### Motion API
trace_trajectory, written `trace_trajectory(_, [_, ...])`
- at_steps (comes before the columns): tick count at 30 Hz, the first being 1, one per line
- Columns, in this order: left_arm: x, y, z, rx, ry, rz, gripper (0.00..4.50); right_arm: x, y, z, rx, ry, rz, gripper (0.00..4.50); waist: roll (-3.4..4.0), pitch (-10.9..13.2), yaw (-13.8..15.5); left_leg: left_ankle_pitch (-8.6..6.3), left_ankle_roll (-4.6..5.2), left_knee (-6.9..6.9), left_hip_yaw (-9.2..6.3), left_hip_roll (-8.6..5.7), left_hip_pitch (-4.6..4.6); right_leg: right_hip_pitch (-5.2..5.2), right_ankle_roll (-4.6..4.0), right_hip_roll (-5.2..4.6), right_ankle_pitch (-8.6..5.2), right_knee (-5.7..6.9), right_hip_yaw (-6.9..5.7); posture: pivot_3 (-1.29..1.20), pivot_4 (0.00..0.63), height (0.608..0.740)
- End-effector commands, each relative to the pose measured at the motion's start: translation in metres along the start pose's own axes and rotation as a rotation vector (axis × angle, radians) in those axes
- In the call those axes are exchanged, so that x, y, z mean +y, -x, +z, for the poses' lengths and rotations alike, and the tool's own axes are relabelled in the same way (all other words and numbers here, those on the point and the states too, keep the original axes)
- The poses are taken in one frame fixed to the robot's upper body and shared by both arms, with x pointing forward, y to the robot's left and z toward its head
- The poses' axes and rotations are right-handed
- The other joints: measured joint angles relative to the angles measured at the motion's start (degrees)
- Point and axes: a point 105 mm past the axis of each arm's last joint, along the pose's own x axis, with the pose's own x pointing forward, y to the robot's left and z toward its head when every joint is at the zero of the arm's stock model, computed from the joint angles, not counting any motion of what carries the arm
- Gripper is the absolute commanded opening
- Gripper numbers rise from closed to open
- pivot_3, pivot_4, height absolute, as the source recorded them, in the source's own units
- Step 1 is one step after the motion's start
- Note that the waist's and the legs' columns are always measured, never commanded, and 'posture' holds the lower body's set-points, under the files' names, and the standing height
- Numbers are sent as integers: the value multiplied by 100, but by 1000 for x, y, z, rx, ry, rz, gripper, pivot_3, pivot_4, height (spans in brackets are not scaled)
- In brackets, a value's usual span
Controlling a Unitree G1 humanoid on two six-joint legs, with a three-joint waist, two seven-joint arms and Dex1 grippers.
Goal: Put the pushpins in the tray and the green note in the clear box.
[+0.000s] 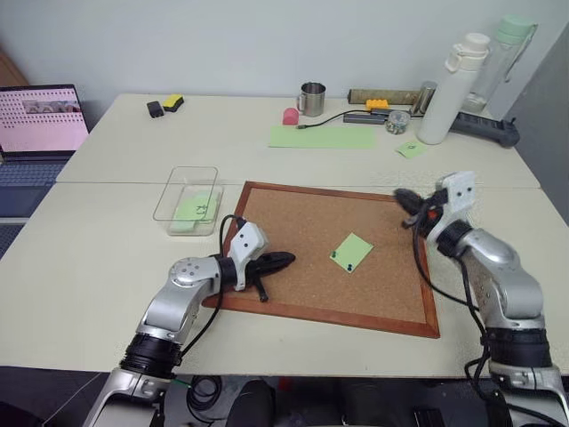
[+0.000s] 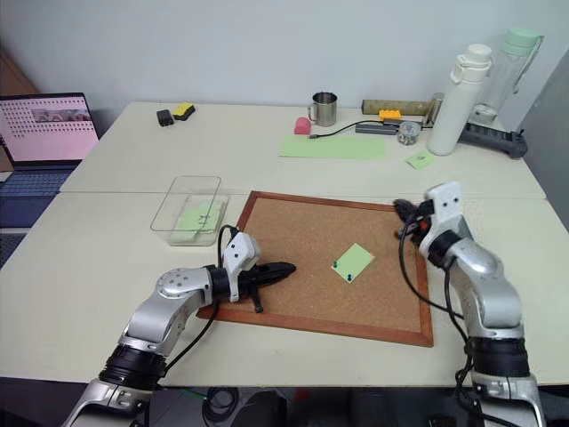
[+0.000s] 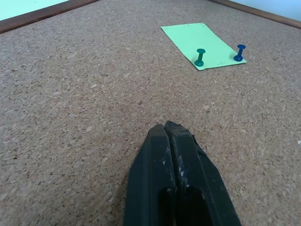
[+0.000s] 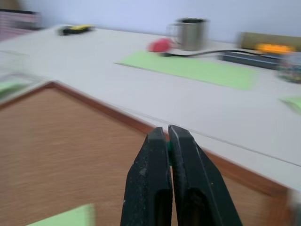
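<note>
A light green note lies on the cork board, right of its middle. Two pushpins, one green and one blue, stand in the note's near edge. My left gripper rests shut on the cork with nothing in it, pointing at the note from a short way to its left. My right gripper is shut and hovers over the board's far right corner, pointing left. The clear box sits left of the board's far corner, with a smaller marked green note inside. The tray is out of view.
A laptop stands at the far left. Along the back are a steel mug, a pink object, a long pale green sheet, a small green note, a white bottle and a power strip.
</note>
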Motion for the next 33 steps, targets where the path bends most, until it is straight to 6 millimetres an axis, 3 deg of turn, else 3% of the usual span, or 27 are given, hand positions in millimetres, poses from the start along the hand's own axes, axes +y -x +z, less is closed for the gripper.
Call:
trace_trajectory(1, [-8, -1, -19, 66, 35, -19, 0, -55, 5, -4, 30, -21, -219, 64, 1, 0, 1, 0, 0, 0, 2, 1, 1, 0, 0, 0, 0, -1, 1, 0, 150, 740])
trace_trajectory(4, [-7, -1, -19, 65, 35, -18, 0, -68, 5, -14, 62, -72, -258, 64, 3, -2, -9, 0, 0, -2, 5, 1, 1, 0, 0, 0, 0, -1, 4, 0, 150, 740])
trace_trajectory(8, [-7, 2, -20, 67, 35, -14, 0, -70, 4, -24, 104, -94, -250, 64, 8, -4, -11, 0, 1, -1, 10, 1, 2, 0, 0, 0, 0, 1, 9, 0, 150, 740])
trace_trajectory(22, [-5, 4, -20, 72, 33, -6, 0, -75, 14, -29, 114, -82, -267, 3047, 9, -5, -15, 0, 1, -2, 11, 3, 2, -1, 0, 1, 0, 0, 10, 0, 150, 740])
trace_trajectory(24, [-3, 3, -19, 71, 32, -5, 0, -70, 13, -23, 96, -50, -225, 3047, 9, -5, -14, 0, 1, -2, 10, 3, 2, -1, 0, 1, 0, -1, 9, 0, 150, 740])
trace_trajectory(26, [-2, 2, -18, 71, 31, -4, 0, -54, 11, -16, 68, -69, -122, 3047, 10, -5, -11, 0, 1, -2, 10, 2, 2, -1, 0, 1, 0, 0, 9, 0, 150, 740])
trace_trajectory(28, [-1, 1, -18, 71, 31, 0, 0, -21, 11, -5, 40, -91, 72, 3047, 10, -6, -11, 0, 1, -1, 9, 2, 1, 0, 0, 1, 0, 0, 8, 0, 150, 740])
trace_trajectory(33, [1, 1, -17, 73, 31, -2, 0, 47, 32, -1, 60, -45, 432, 3047, 15, -9, 8, 0, 1, 0, 3, 2, 0, 2, 0, 1, 0, 0, 3, 0, 150, 740])
